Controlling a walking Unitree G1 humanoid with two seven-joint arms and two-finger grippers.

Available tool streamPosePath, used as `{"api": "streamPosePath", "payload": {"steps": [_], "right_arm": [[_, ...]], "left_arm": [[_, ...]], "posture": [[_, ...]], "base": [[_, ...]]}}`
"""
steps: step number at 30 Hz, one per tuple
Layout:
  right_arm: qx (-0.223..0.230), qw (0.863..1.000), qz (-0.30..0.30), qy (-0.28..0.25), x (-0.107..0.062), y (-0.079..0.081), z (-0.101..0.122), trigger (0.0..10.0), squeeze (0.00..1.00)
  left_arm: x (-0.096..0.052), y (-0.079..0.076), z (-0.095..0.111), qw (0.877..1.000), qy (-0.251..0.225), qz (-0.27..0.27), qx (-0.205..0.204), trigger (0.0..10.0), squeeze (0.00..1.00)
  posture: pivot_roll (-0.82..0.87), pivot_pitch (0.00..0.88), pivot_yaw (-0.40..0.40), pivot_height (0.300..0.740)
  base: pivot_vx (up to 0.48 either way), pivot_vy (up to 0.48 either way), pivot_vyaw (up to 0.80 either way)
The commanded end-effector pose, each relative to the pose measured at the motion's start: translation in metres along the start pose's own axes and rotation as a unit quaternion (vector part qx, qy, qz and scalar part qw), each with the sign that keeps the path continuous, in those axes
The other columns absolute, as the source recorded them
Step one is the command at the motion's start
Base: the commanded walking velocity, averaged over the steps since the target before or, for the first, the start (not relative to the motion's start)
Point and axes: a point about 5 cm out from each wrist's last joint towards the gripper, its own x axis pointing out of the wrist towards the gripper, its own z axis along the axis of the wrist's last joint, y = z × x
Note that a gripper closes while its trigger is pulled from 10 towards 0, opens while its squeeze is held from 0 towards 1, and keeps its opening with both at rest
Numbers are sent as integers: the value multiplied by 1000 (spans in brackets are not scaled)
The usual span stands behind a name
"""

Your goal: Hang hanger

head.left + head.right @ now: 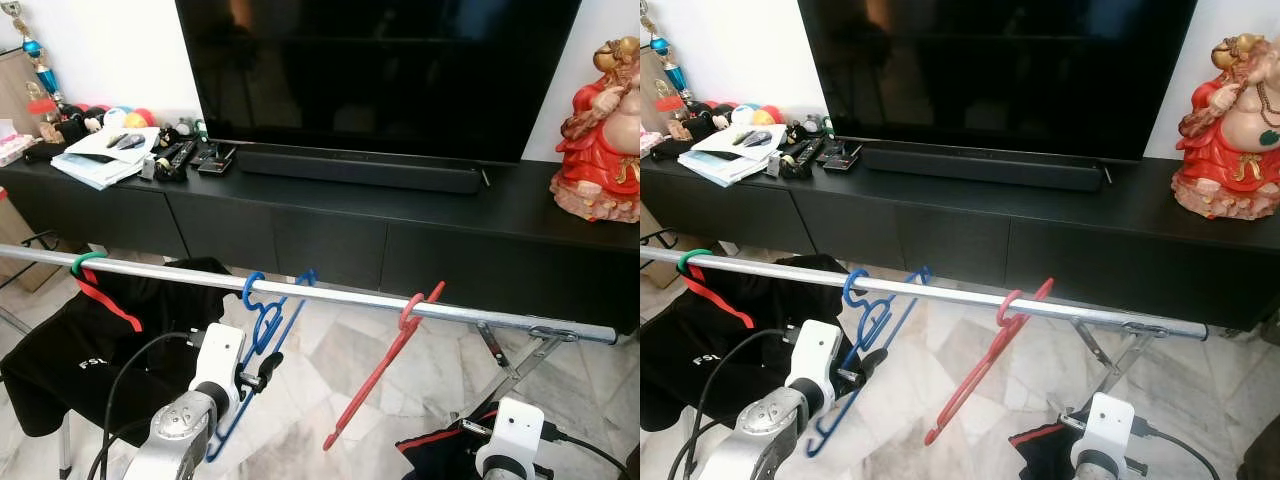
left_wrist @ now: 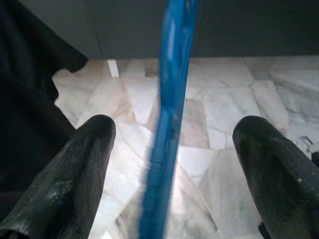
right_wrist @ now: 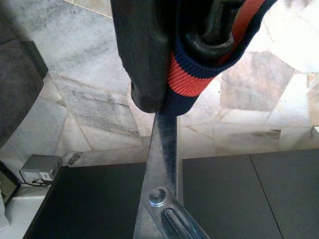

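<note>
Left wrist view: blue hanger (image 2: 169,114) hangs between the left gripper's (image 2: 174,164) wide-apart jaws, untouched.

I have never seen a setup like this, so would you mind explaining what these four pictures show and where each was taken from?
The two wide pictures come from the head camera of a humanoid robot, looking down at a metal rail. On it hang a blue hanger, a red hanger and a green-hooked hanger carrying black clothing. The other two come from wrist cameras. The left gripper is open with the blue hanger between its fingers, not clamped. The right gripper's finger pinches a navy and red fabric band.
</note>
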Motion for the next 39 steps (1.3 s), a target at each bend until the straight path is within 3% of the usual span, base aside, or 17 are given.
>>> {"api": "streamPosePath", "payload": {"steps": [1,2,3,21,39], "right_arm": [[1,1000,2,-11,0,3,3,10000,0],[1,1000,1,-11,0,3,3,10000,0],[1,1000,1,-9,0,2,2,10000,0],[0,1000,2,-10,-1,2,1,10000,0],[-1,1000,4,-9,-1,2,1,10000,0]], "left_arm": [[1,7,-1,1000,-4,8,-9,9569,0],[2,8,-2,1000,-5,9,-10,7451,0],[4,9,-1,1000,-11,9,-12,0,0],[20,11,12,998,-57,11,-19,0,0],[28,15,14,995,-77,59,-4,0,0]], "posture": [[43,54,65,740],[43,54,65,740],[43,54,65,740],[33,50,62,740],[25,41,62,740]], "base": [[0,0,0],[0,0,0],[0,0,0],[0,0,0],[0,0,0]]}}
